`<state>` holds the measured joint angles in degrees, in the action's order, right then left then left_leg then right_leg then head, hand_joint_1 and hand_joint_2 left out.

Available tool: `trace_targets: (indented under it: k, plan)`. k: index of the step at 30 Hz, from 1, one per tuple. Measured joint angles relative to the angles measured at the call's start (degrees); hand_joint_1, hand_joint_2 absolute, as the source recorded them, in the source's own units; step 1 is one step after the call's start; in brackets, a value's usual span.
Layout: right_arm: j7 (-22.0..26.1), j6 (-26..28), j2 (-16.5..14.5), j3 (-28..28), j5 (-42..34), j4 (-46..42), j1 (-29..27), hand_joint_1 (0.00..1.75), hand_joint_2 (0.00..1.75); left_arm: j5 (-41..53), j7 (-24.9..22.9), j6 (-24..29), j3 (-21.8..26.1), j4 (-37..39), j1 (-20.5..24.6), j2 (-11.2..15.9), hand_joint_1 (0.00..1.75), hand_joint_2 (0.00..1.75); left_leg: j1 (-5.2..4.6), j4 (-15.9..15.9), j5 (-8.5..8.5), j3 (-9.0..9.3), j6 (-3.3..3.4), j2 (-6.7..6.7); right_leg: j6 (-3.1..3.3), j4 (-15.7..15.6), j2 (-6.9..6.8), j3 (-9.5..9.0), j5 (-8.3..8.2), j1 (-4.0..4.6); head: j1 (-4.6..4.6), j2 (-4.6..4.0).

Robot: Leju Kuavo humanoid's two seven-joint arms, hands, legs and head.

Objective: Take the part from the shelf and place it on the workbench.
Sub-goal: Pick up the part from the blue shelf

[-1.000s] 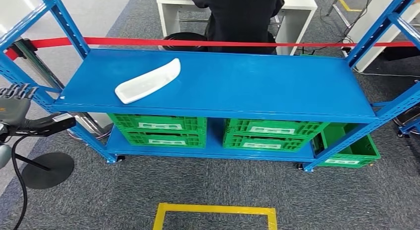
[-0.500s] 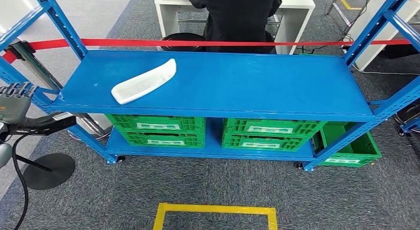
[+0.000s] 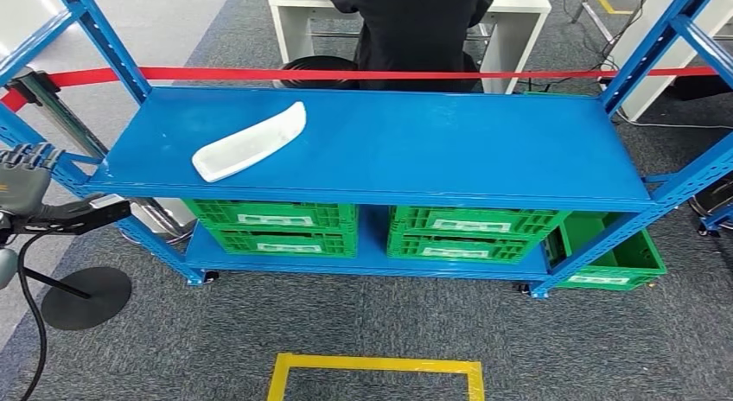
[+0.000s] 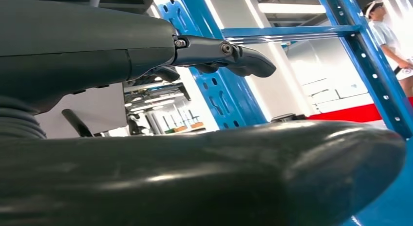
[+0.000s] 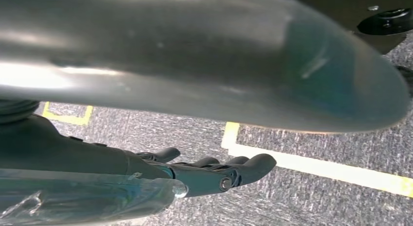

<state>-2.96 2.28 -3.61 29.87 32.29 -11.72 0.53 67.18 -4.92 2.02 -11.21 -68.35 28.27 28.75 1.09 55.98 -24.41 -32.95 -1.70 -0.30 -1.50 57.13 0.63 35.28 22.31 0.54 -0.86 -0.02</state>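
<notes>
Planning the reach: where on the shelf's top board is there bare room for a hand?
The top board is bare from the white part to its right-hand posts. Crowded: the lower level, packed with green crates.

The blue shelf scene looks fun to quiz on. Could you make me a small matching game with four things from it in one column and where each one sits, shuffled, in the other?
Things:
1. white part
2. green crates
3. red tape
4. yellow floor marking

Places:
A. stretched across behind the blue shelf
B. lying on the top board, toward its left end
C. on the grey carpet in front of the shelf
D. on the lower board, under the top one

Pairs: 1-B, 2-D, 3-A, 4-C
</notes>
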Motion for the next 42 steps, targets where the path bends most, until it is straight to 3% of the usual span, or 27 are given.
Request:
trace_targets:
  k: [3,8,11,13,15,16,17,18,20,21,23,25,27,28,30,31,32,33,35,36,37,39,42]
  plan:
    - [0.0,-0.1,0.0,0.3,0.1,0.0,-0.1,0.0,0.0,0.3,-0.2,-0.2,-0.2,0.0,0.0,-0.4,0.0,0.0,-0.02,-0.2,0.14,-0.04,-0.06,-0.01,0.06,-0.2,-0.01,0.08,-0.1,-0.03,-0.01,0.0]
    - [-0.1,-0.2,-0.2,0.9,0.2,0.0,-0.3,0.0,0.0,0.6,-0.4,-0.2,-0.5,0.1,0.0,-1.3,0.0,0.0,-0.23,0.0,-0.19,-0.17,0.44,0.04,-0.17,-0.5,0.07,0.13,-0.06,-0.3,-0.05,0.0]
    - [0.1,-0.2,-0.2,1.0,0.4,0.0,-0.2,0.0,0.0,0.6,-0.2,0.0,-0.5,0.2,0.0,-1.6,0.0,0.0,0.09,-1.2,-0.03,0.53,0.97,0.2,-0.69,-0.2,0.06,0.29,0.54,-0.21,0.03,0.0]
    - [0.2,-0.2,-0.2,1.1,0.5,-0.1,-0.2,0.0,0.0,0.4,0.0,0.1,-0.5,0.3,0.0,-1.6,0.0,0.0,0.45,-2.1,-0.04,1.48,1.37,0.32,-1.11,4.0,-0.01,2.2,2.91,-0.29,0.43,0.0]
    - [0.3,-0.2,-0.2,1.2,0.7,0.0,-0.4,0.0,0.0,0.1,0.4,0.2,-0.5,0.5,-0.1,-1.7,0.0,0.0,0.53,-2.3,-0.54,2.23,1.43,0.32,-1.5,12.0,-0.05,6.03,6.08,-0.69,0.8,0.0]
    - [0.3,-0.2,-0.3,1.2,0.8,0.0,-0.5,0.0,0.0,-0.1,0.5,0.1,-0.5,0.7,-0.3,-1.7,0.0,0.0,0.62,-2.3,-0.91,2.68,1.28,0.29,-1.75,14.9,-0.06,7.58,6.6,-0.93,0.85,0.0]
    - [0.3,-0.1,-0.3,1.3,1.0,0.0,-0.6,0.0,0.0,-0.3,0.7,0.1,-0.5,0.8,-0.3,-1.7,0.0,0.0,0.79,-2.3,-1.37,3.27,1.02,0.24,-2.06,15.9,-0.09,8.25,5.88,-1.21,0.89,0.0]
    - [0.3,-0.1,-0.3,1.4,1.1,-0.1,-0.6,0.0,0.0,-0.4,0.8,0.1,-0.4,0.9,-0.3,-1.7,0.0,0.0,1.05,-2.2,-1.9,3.98,0.66,0.18,-2.45,14.4,-0.12,7.78,3.94,-1.53,0.88,0.0]
    - [0.4,-0.1,-0.4,1.5,1.3,0.0,-0.7,0.0,0.0,-0.6,1.0,0.1,-0.3,1.0,-0.1,-1.7,0.0,0.0,1.62,-2.1,-3.15,5.58,-0.34,0.04,-3.51,7.6,-0.17,4.77,-0.63,-2.18,1.04,0.0]
    - [0.5,-0.1,-0.5,1.5,1.3,0.0,-0.6,0.0,0.0,-0.6,1.0,0.0,-0.2,1.0,0.1,-1.6,0.0,0.0,1.7,-1.9,-3.76,6.11,-0.94,-0.04,-3.72,4.4,-0.12,3.07,-1.41,-2.41,1.32,0.0]
    - [0.5,-0.1,-0.8,1.6,1.4,0.1,-0.5,0.0,0.0,-0.7,1.2,0.0,-0.1,1.1,0.5,-1.4,0.0,0.0,1.59,-1.7,-4.49,6.5,-1.79,-0.18,-3.05,2.2,0.17,1.56,-0.21,-2.45,1.54,0.0]
    - [0.5,-0.1,-0.8,1.7,1.4,0.0,-0.4,0.0,0.0,-0.7,1.2,0.0,0.0,1.1,0.8,-1.4,0.0,0.0,1.65,-1.9,-4.92,6.77,-2.27,-0.16,-1.44,2.3,0.32,1.34,0.92,-2.34,1.17,0.01]
    - [0.6,-0.1,-0.7,1.8,1.5,-0.1,-0.5,0.0,0.0,-0.8,1.2,0.1,0.0,1.1,0.9,-1.4,0.0,0.0,1.73,0.2,-6.13,5.9,-2.49,0.07,-0.35,2.2,0.4,0.75,1.67,-2.2,0.79,0.01]
    - [0.6,-0.1,-0.7,1.9,1.5,-0.1,-0.5,0.0,0.0,-0.8,1.2,0.1,0.0,1.1,0.9,-1.4,0.0,0.0,1.63,3.2,-7.36,4.26,-2.47,0.18,0.05,2.0,0.42,0.31,1.95,-2.14,0.57,0.01]
    - [0.5,-0.1,-0.7,1.9,1.5,-0.1,-0.6,0.0,0.0,-0.8,1.2,0.0,0.0,1.1,0.6,-1.4,0.0,0.0,1.19,11.7,-10.16,-1.08,-2.2,0.23,0.56,1.6,0.42,-0.56,2.51,-1.92,0.36,0.01]
    - [0.5,-0.1,-0.8,1.9,1.6,-0.1,-0.7,0.0,0.0,-0.8,1.3,0.0,0.0,1.2,0.3,-1.5,0.0,0.0,1.02,15.1,-10.57,-3.65,-1.99,0.22,0.69,1.4,0.45,-1.08,2.87,-1.79,0.27,0.01]
    - [0.4,-0.1,-0.8,1.9,1.6,-0.1,-0.8,0.0,0.0,-0.8,1.3,0.0,-0.1,1.2,0.0,-1.5,0.0,0.0,0.89,16.7,-9.62,-5.48,-1.69,0.22,0.77,1.4,0.49,-1.69,3.32,-1.67,0.27,0.0]
    - [0.4,-0.1,-0.8,2.0,1.6,-0.1,-0.9,0.0,0.0,-0.8,1.3,0.0,-0.1,1.2,-0.2,-1.5,0.0,0.0,0.74,16.1,-7.29,-6.36,-1.3,0.22,0.78,1.4,0.56,-2.4,3.8,-1.56,0.23,0.0]
    - [0.4,-0.1,-0.8,2.1,1.7,-0.1,-1.0,0.0,0.0,-0.8,1.2,0.0,-0.1,1.2,-0.4,-1.4,0.0,0.0,0.41,10.0,-0.37,-5.92,-0.4,0.24,0.59,1.4,0.7,-3.67,4.77,-1.41,0.18,0.0]
    - [0.4,-0.1,-0.8,2.3,1.7,-0.1,-1.0,0.0,0.0,-0.7,1.2,0.1,0.0,1.2,-0.5,-1.3,0.0,0.0,0.2,6.9,2.21,-5.3,-0.09,0.23,0.33,1.4,0.82,-4.13,5.21,-1.25,0.14,0.0]
    - [0.3,-0.1,-0.8,2.3,1.8,0.0,-1.0,0.0,0.0,-0.7,1.2,0.2,0.0,1.2,-0.5,-1.3,0.0,0.0,0.03,4.3,3.4,-4.62,0.11,0.22,0.04,1.5,0.9,-4.34,5.55,-1.13,0.11,0.0]
    - [0.3,-0.1,-0.8,2.5,1.9,0.0,-0.9,0.0,0.0,-0.4,1.0,0.7,0.1,1.2,-0.7,-1.3,0.0,0.0,0.01,2.0,2.79,-3.7,-0.08,0.11,-0.3,1.7,0.98,-4.32,6.0,-0.86,0.1,0.01]
    - [0.3,-0.1,-0.8,2.6,2.3,0.0,-0.7,0.0,0.0,-0.2,1.3,1.3,0.2,1.2,-1.2,-1.4,0.0,0.0,0.17,1.0,2.02,-3.4,-0.37,-0.17,-0.21,1.0,0.87,-4.5,5.74,-0.8,0.28,0.0]
